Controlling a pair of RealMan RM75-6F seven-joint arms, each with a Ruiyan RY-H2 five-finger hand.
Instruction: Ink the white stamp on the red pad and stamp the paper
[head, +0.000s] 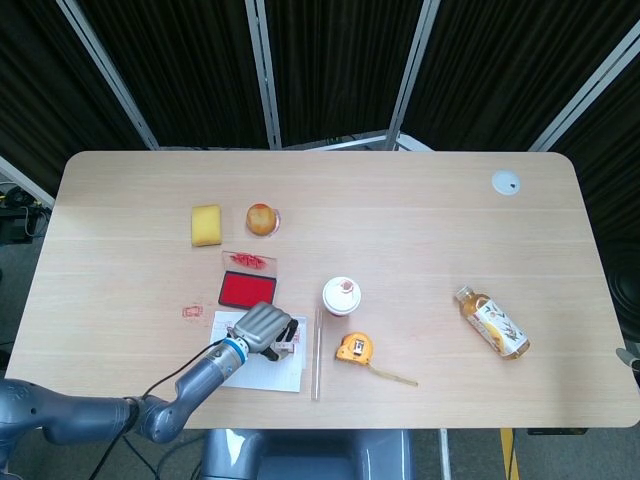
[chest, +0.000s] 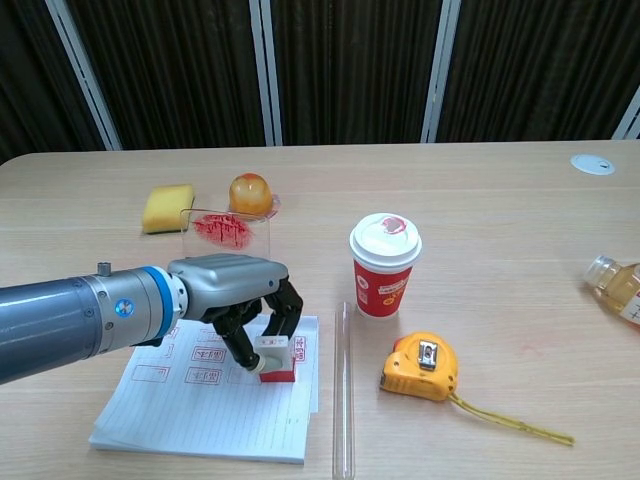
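My left hand holds the white stamp with its red base down on the right part of the lined paper. Fingers curl around the stamp's top. The paper carries several red stamp marks. The red ink pad lies just behind the paper, its clear lid raised; my hand hides most of the pad in the chest view. A bit of my right hand shows at the right edge of the head view.
A red paper cup stands right of the paper, with a clear tube and yellow tape measure near it. A yellow sponge and orange ball sit behind. A bottle lies far right.
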